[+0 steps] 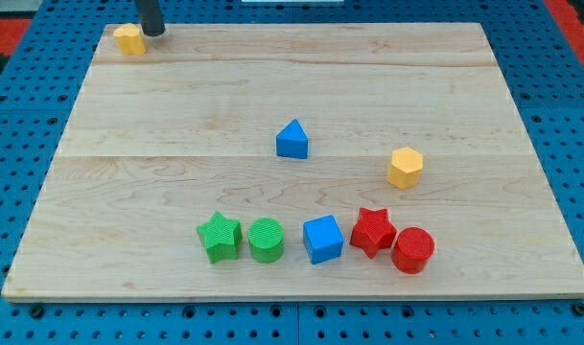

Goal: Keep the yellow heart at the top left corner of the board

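1. A small yellow heart-shaped block [129, 39] sits in the top left corner of a pale wooden board [176, 105], close to the far edge.
2. The dark rod of the arm comes down from the view's top, and my tip [153, 34] stands just beside the yellow heart, on its right; whether the two touch cannot be told. The rod carries no claw, so there is nothing to spread or pinch.
3. Near the board's middle lies a blue triangular block [292, 140], with a yellow hexagonal block [405, 167] to its right and slightly lower.
4. Along the view's bottom runs a loose row: a green star block [220, 237] beside a green cylinder [267, 240], then a blue cube [322, 239], then a red star block [372, 231] touching a red cylinder [412, 250].
5. The board rests on a blue perforated table [560, 115].
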You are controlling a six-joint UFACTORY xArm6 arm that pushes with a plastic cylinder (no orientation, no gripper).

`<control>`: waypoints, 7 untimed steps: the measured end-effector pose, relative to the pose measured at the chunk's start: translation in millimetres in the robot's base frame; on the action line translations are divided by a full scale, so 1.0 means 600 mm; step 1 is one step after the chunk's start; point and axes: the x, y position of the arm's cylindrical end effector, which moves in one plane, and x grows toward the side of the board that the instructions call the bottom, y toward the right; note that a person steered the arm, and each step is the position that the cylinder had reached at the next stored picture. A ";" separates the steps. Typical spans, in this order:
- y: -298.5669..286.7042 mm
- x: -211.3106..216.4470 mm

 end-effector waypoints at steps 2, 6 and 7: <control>0.005 0.003; 0.005 0.018; 0.004 0.023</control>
